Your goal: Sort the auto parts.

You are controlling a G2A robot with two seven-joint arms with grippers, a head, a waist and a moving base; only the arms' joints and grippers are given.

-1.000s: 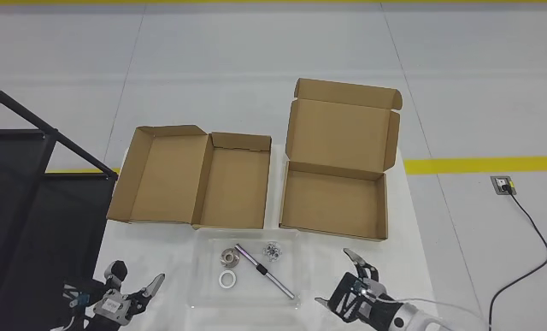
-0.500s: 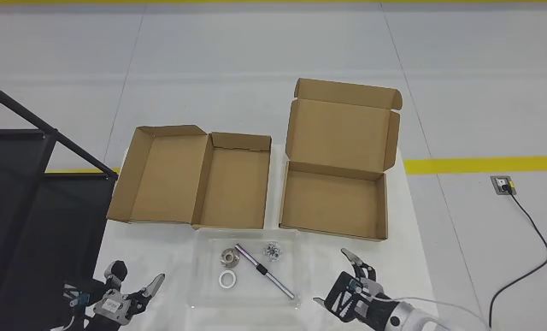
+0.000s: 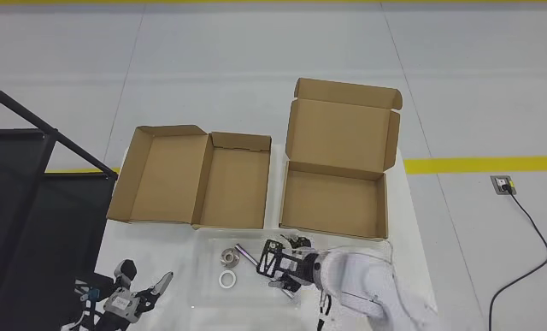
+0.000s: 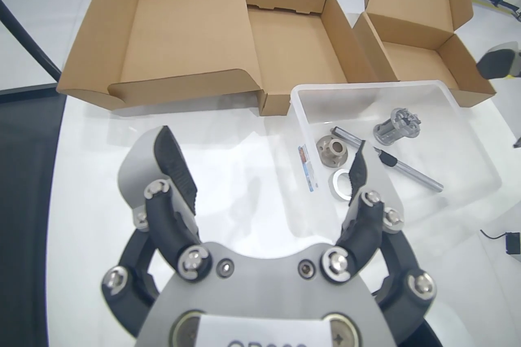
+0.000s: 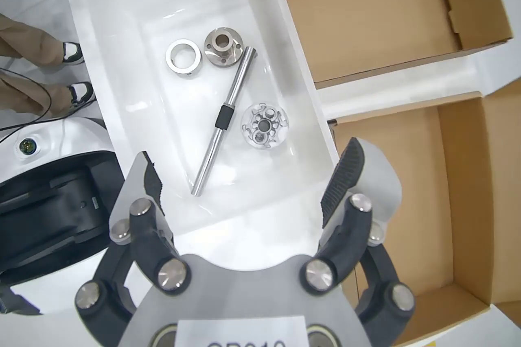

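My left gripper (image 4: 260, 161) hangs over bare table near the front-left corner, its fingers spread and holding nothing. Behind it the left box (image 3: 192, 177) lies open. The clear tray (image 4: 366, 85) sits in front of the two boxes and holds all four parts: the ring (image 5: 183, 57), the flanged hub (image 5: 223, 47) just beside it, the rod (image 5: 224, 116) lying on a slant, and the toothed disc (image 5: 264, 125) close to the rod's dark sleeve. My right gripper (image 5: 250, 161) hovers above the tray, also spread wide and empty. The right box (image 3: 333, 203) stands open behind it.

My worry is that gap between the disc and the rod: a careless close could catch both or knock the rod aside. A finger clipping the tray's wall could shove the light tray along the table.

From above, my right arm covers the disc and much of the rod. The tray's clear walls are hard to trace, and nothing tells me which box takes which part.
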